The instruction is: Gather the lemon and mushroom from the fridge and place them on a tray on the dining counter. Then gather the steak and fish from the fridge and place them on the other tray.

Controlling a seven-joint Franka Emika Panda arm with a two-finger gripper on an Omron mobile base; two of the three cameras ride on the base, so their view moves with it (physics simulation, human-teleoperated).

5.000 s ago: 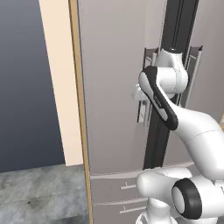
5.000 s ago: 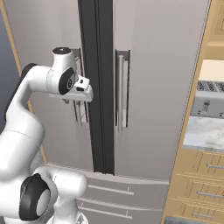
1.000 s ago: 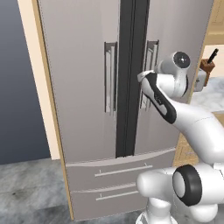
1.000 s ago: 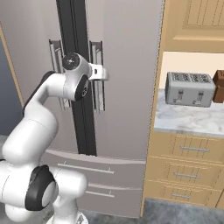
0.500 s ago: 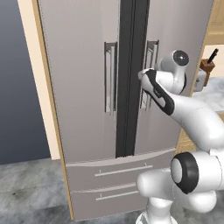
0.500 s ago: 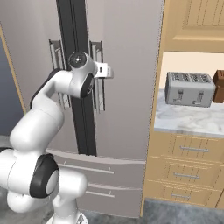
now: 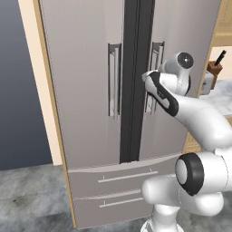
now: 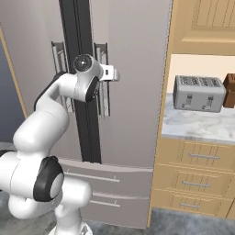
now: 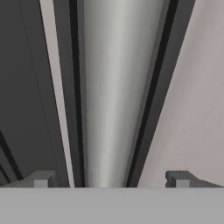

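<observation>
Nearest, in the hand view, the two dark fingers (image 9: 111,179) stand spread wide, one tip on each side of a brushed-grey steel bar handle (image 9: 111,96). The bar runs lengthwise up the middle of the gap between them, and neither tip visibly presses on it, so the fingers are released, straddling rather than gripping.

That is the relation the next move seems to turn on: the handle lies straight ahead, centred between the tips, its long axis vertical in the room and crosswise to the line on which the fingers close. Closing should catch it squarely.

From the base views, the single white arm reaches to the right-hand door of the tall brushed-grey steel fridge (image 7: 86,90), its hand (image 8: 110,73) at that door's handle. The fridge is shut: two doors either side of a black vertical strip (image 7: 132,81), two long bar handles, two drawers below.

Further right, a marble-topped bench (image 8: 197,126) carries one silver toaster (image 8: 198,93). Lemon, mushroom, steak and fish presumably sit behind the closed doors.
</observation>
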